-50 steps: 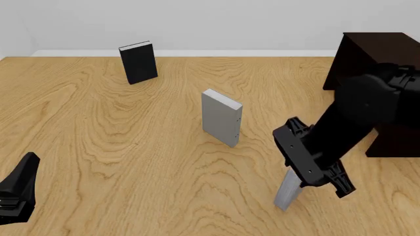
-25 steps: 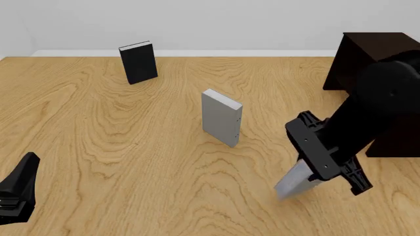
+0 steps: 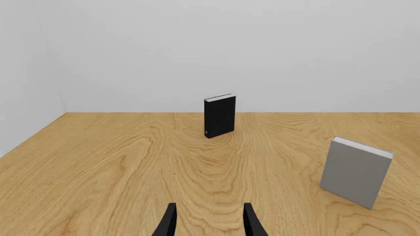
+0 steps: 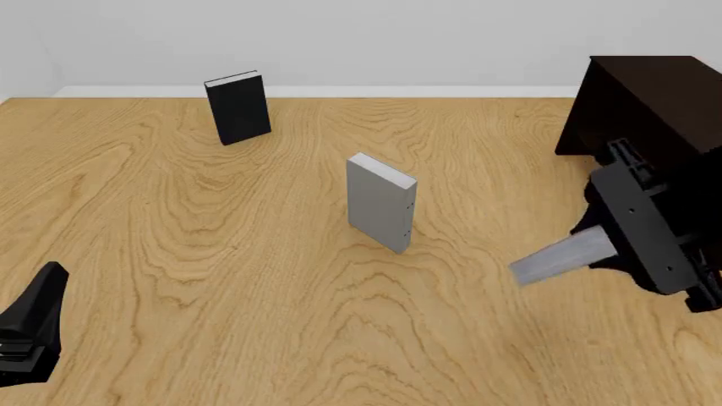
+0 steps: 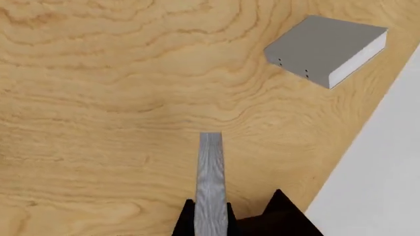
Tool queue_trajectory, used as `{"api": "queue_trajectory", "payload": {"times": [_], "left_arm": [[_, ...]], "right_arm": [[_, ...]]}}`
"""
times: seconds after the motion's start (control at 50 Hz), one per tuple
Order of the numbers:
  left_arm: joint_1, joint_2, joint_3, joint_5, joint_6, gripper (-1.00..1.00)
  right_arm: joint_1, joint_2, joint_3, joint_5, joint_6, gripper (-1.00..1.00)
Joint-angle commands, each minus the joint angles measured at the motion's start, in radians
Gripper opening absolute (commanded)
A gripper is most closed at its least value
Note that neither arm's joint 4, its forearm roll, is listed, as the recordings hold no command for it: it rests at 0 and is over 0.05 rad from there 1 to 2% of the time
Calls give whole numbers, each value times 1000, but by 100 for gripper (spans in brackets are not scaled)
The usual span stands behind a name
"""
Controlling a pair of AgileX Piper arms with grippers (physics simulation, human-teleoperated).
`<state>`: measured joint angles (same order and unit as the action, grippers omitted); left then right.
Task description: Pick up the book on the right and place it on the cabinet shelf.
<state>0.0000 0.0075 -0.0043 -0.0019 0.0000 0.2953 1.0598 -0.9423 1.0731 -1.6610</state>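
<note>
Wood-grain table (image 4: 226, 279), light tan with dark swirling rings, fills the front view and meets a plain pale grey wall (image 4: 373, 38) along a whitish baseboard at the far edge. At the near left corner the left gripper (image 4: 32, 337) hangs low over bare wood; in its wrist view the two dark fingers (image 3: 167, 223) stand spread apart with nothing between them. Towards the far left a black book (image 4: 238, 107) stands upright on the table, its white page edges at the top. Near the centre a thicker grey book (image 4: 380, 203) also stands upright, well apart from the black one. To the right, the book (image 4: 560, 256), slim and pale grey, is lifted clear of the table and lies tilted close to level, its free end pointing left. The right gripper (image 4: 615, 245) pinches its right end; in the right wrist view the jaws close on the book's thin edge above the wood. At the far right stands the very dark brown cabinet (image 4: 643, 97), just behind the right arm; its shelf cannot be made out.
</note>
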Motion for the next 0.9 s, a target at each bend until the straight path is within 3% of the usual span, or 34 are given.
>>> {"api": "queue_trajectory", "payload": {"times": [0.02, 0.04, 0.06, 0.1, 0.14, 0.16, 0.36, 0.42, 0.46, 0.48, 0.54, 0.62, 0.66, 0.9], "left_arm": [[0, 0, 0, 0, 0, 100], [0, 0, 0, 0, 0, 100], [0, 0, 0, 0, 0, 100], [0, 0, 0, 0, 0, 100], [0, 0, 0, 0, 0, 100], [0, 0, 0, 0, 0, 100], [0, 0, 0, 0, 0, 100], [0, 0, 0, 0, 0, 100], [0, 0, 0, 0, 0, 100], [0, 0, 0, 0, 0, 100], [0, 0, 0, 0, 0, 100], [0, 0, 0, 0, 0, 100], [0, 0, 0, 0, 0, 100], [0, 0, 0, 0, 0, 100]], "right_arm": [[-16, -97, 30, -185, -27, -100], [-25, -101, 43, -224, -40, -100], [-16, -94, 32, -217, -15, -100], [-17, -121, 73, -255, -39, -100], [17, -100, 62, -312, -1, -100], [15, -104, 86, -356, -24, -100], [-7, -72, 177, -575, -52, -100], [-63, -46, 233, -729, -111, -100], [-18, -28, 255, -829, -130, -100], [-39, 7, 219, -847, -90, -100], [-41, 40, 226, -939, -110, -100], [-50, 126, 175, -1066, -78, -100], [-61, 160, 185, -1152, -96, -100], [-97, 296, 147, -1375, -54, -100]]}}
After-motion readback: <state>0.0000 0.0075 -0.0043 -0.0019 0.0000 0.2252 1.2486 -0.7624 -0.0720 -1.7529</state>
